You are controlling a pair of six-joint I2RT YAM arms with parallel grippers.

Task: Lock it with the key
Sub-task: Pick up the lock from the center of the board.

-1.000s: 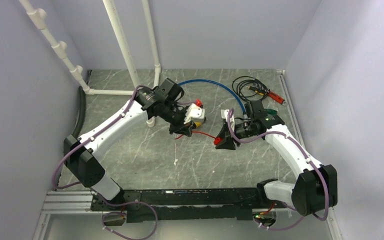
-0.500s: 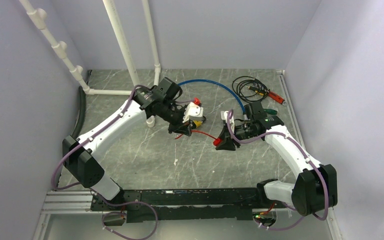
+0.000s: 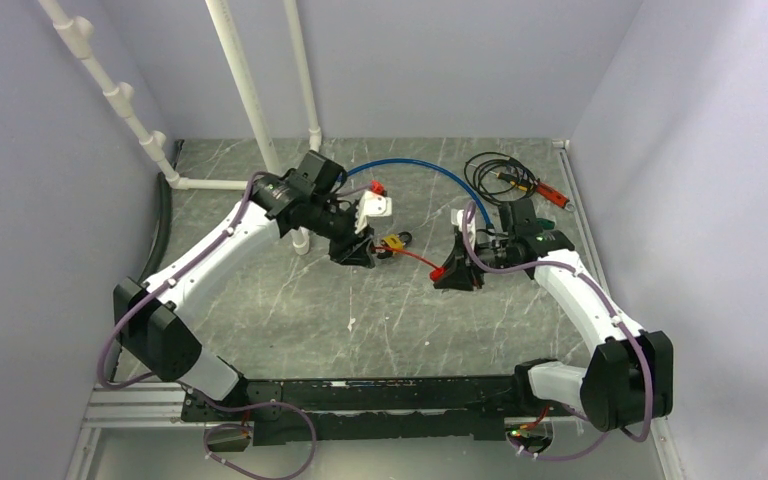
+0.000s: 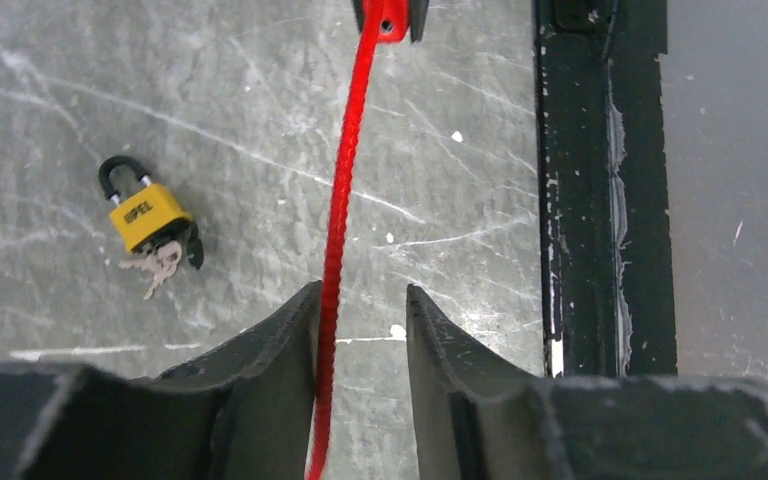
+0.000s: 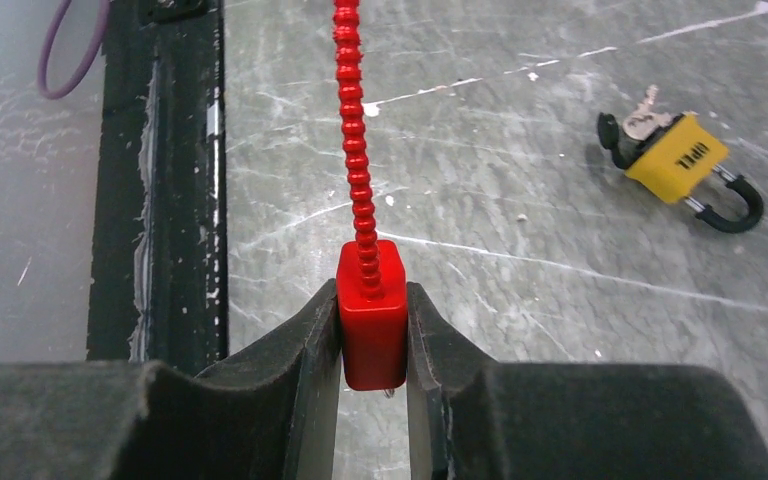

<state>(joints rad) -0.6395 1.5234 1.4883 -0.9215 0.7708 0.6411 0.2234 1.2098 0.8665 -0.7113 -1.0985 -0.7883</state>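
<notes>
Padlock (image 4: 146, 215) flat on the table (image 4: 460, 120) between my end effectors.
Shackle points toward my right arm; label "OPEL". Right end effector (image 5: 372, 305) clamps the cable (image 5: 358, 170) by its block, left end effector (image 4: 362, 305) narrowly open around it.

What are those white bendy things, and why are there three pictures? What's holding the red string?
They are robot arms: a left arm and a right arm, on a grey table. One picture looks down from above; the other two come from a camera on each wrist. The right gripper pinches the red block ending a red cord. The cord runs through the left gripper, whose fingers are parted. A yellow padlock, keys in it, lies on the table.
</notes>
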